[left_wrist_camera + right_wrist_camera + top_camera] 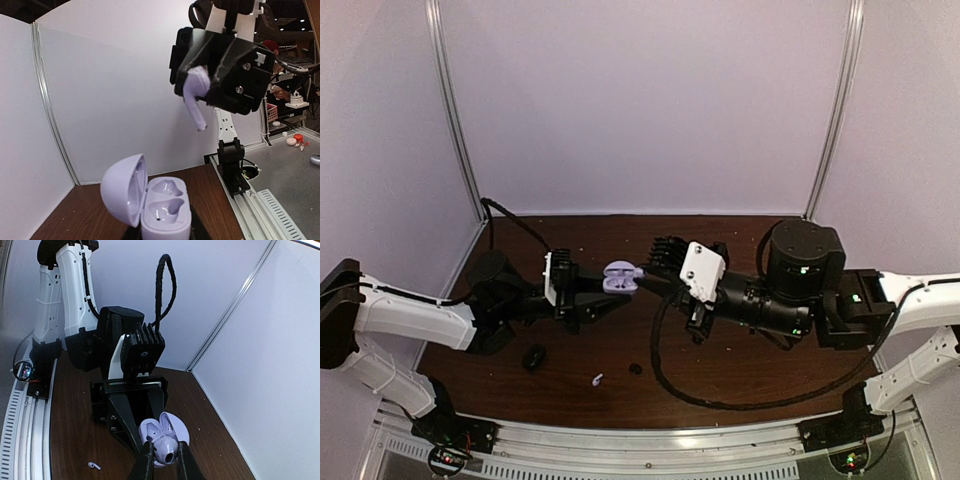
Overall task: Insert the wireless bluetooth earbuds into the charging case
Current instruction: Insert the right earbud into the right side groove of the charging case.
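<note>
Item 1. White earbud [195,93], short-stemmed. I see it pinched in the right pincer [164,462], whose fingers are pressed onto its rounded head. In the left wrist view it sits upper right of centre, stem angled down and to the right, above the case and not touching it.

Item 2. Charging case [167,212], pale lavender, open. Its lid [120,192] is swung back to the left. Both moulded sockets show and neither has a bud in it. In the top view I find it at centre frame, lifted off the table. The left pincer [612,292] is clamped on its base from the left side of the frame.

Item 3. Second white earbud [597,380], lying loose on the table [520,395], lower centre of the top view, below the case. It also shows at the lower left of the right wrist view.

Item 4. Black earbud [635,369], small and rounded, on the table just right of item 3, the two apart.

Item 5. Dark rounded object [534,357], larger than item 4, on the table at lower left of centre. I cannot tell what it is.

Item 6. Black cable [665,375], looping from the right arm across the table in the lower right of the top view.
</note>
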Motion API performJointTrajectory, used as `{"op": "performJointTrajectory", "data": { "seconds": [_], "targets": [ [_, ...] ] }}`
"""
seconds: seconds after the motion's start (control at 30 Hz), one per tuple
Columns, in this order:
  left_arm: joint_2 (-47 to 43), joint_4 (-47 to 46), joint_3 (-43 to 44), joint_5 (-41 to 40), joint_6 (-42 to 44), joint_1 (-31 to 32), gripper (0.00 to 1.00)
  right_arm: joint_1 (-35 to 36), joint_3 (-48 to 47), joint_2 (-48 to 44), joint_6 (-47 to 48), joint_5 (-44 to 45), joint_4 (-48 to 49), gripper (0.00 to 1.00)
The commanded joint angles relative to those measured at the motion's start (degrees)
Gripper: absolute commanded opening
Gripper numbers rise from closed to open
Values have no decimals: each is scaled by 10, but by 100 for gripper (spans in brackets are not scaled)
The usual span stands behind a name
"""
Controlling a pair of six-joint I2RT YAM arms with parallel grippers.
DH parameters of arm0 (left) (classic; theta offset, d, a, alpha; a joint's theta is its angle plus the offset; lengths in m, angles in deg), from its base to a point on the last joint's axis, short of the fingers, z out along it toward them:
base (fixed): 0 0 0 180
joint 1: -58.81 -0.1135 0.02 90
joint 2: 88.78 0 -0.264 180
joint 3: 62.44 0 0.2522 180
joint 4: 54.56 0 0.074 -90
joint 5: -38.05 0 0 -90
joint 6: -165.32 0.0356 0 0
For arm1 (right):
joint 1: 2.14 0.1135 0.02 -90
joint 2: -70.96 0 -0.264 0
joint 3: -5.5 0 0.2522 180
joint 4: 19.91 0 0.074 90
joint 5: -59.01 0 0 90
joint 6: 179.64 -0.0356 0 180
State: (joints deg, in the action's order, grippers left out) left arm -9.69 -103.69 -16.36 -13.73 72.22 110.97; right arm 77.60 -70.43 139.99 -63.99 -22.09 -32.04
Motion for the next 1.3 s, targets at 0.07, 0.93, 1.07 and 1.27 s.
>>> {"op": "performJointTrajectory", "data": {
  "seconds": [0.07,0.93,1.07,1.27],
  "targets": [
    [-2,-18,18,4,-35,-2,0,3,2,22,19,28,48,8],
    [-12,-19,13,12,-42,-2,0,2,9,66,31,62,71,7],
    [-11,-17,14,12,-44,-2,0,2,10,68,35,70,70,7],
    [-10,-11,17,12,-44,-2,0,2,12,72,41,70,64,7]
  ]
}}
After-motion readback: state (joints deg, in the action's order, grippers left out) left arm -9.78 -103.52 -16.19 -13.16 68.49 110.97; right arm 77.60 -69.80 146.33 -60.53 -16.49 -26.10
